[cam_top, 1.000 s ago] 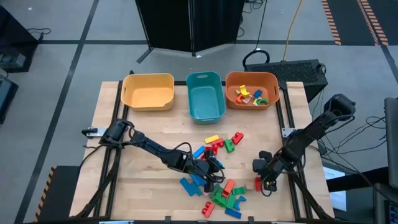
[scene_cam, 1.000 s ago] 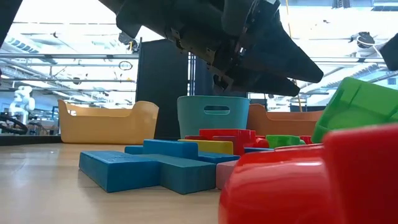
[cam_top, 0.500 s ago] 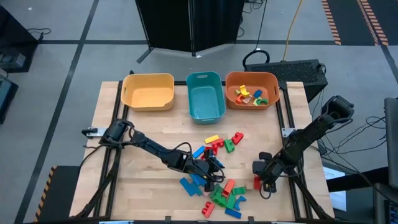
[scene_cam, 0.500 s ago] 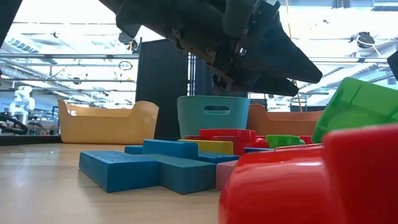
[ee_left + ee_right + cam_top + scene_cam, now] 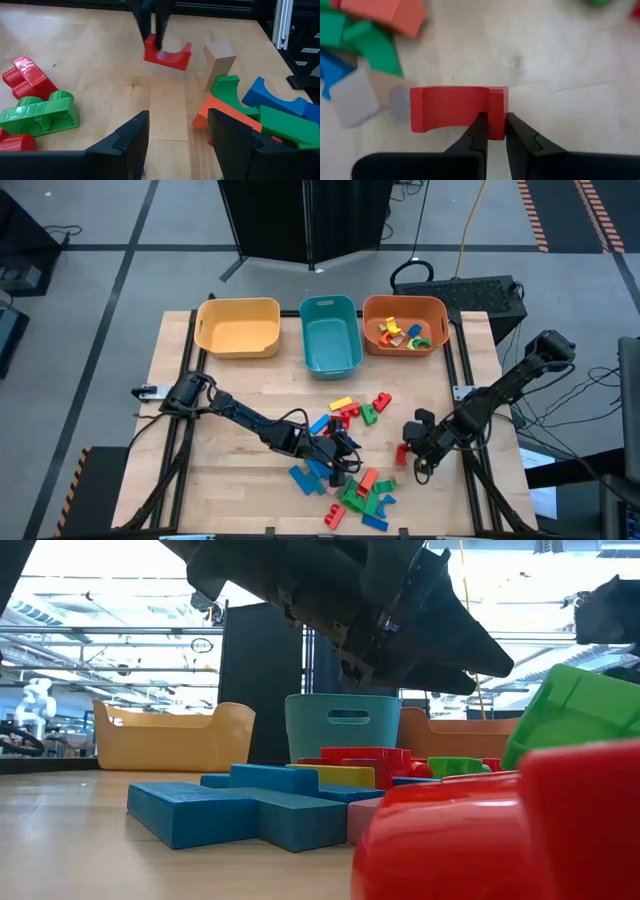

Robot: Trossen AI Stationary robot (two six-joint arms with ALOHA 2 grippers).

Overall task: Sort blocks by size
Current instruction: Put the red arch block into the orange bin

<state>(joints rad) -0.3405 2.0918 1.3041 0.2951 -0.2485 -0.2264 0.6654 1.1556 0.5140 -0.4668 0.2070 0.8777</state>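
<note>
1. The right tool [image 5: 404, 452] is sitting over the front right part of the table [image 5: 250, 380], with its two fingers [image 5: 479, 131] pinched tight on one upright end of a red arch block [image 5: 457, 109]; in the left wrist view the same block [image 5: 167, 52] is hanging tilted from dark fingers, one end raised off the wood.
2. The left tool [image 5: 345, 463] is hovering low over the middle front of the table, at the edge of the loose pile, with its fingers [image 5: 131, 135] standing apart and gripping nothing.
3. Most of the loose blocks [image 5: 352, 490] are lying near the front edge, between the two tools: blue bars, green pieces, an orange piece and a red one, crowded together and partly touching.
4. A second small cluster, with a yellow brick [image 5: 341, 404], red pieces and a green piece, is lying nearer the table's centre, just behind the left tool.
5. Three bins are standing in a row along the back edge: a yellow bin [image 5: 238, 327] toward the left, a teal bin [image 5: 330, 333] in the middle, and an orange bin [image 5: 404, 325] toward the right.
6. The orange bin is holding several small pieces in yellow, red, green, blue and orange; no blocks are showing in the yellow and teal bins.
7. In the low view, a flat blue block [image 5: 240, 810] is lying in the foreground, with large red and green pieces close to the camera.
</note>
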